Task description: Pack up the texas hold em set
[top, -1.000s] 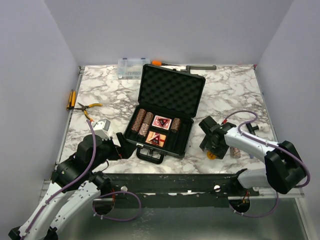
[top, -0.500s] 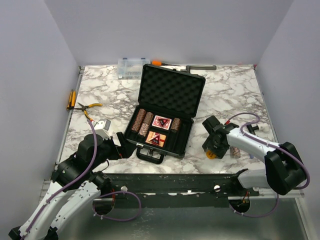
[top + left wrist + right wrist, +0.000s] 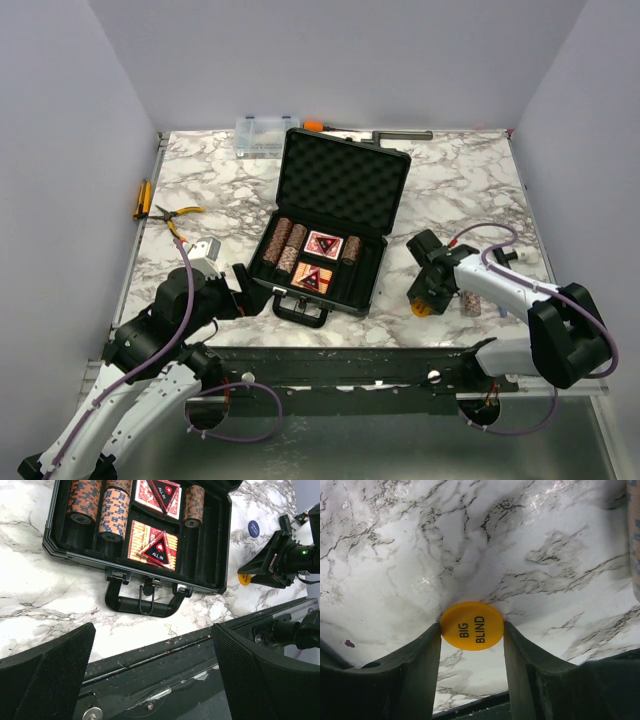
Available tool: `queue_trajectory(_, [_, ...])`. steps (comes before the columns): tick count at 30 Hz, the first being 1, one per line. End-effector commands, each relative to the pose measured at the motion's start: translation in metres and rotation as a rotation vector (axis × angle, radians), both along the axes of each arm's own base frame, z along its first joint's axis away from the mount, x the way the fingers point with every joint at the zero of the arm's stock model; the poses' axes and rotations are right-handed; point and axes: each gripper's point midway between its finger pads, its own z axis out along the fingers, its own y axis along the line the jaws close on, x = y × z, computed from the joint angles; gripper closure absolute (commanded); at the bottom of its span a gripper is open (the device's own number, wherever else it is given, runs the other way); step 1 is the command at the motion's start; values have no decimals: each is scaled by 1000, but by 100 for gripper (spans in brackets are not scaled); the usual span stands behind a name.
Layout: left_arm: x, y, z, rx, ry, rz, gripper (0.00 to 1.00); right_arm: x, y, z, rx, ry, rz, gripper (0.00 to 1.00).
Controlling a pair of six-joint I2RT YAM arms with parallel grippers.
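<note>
Right gripper [image 3: 471, 630]: I am pinching the round yellow plastic token [image 3: 471, 625] between both fingers.
Left gripper [image 3: 152, 630]: I am holding it wide, empty.
Black rectangular foam-lined case [image 3: 345, 185]: lying open at the token's ten o'clock.

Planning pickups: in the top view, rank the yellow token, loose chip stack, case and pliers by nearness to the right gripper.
1. Yellow token, between the right gripper's fingers.
2. Chip stack, just right.
3. Case, left.
4. Pliers, far left.

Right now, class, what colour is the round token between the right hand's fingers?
The token is yellow with black BIG BLIND lettering, clearest in the right wrist view.
</note>
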Motion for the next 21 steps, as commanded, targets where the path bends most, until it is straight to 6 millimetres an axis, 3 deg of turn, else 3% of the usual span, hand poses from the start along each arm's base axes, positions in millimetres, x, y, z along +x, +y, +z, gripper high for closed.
queue_trajectory(1, [2, 2, -6, 14, 12, 16, 2, 0, 1, -25, -3, 17, 33, 64])
queue_trajectory(11, [2, 2, -7, 15, 19, 17, 2, 34, 14, 9, 30, -113, 139, 65])
queue_trajectory(21, [3, 2, -7, 13, 20, 19, 1, 37, 19, 16, 53, -122, 156, 65])
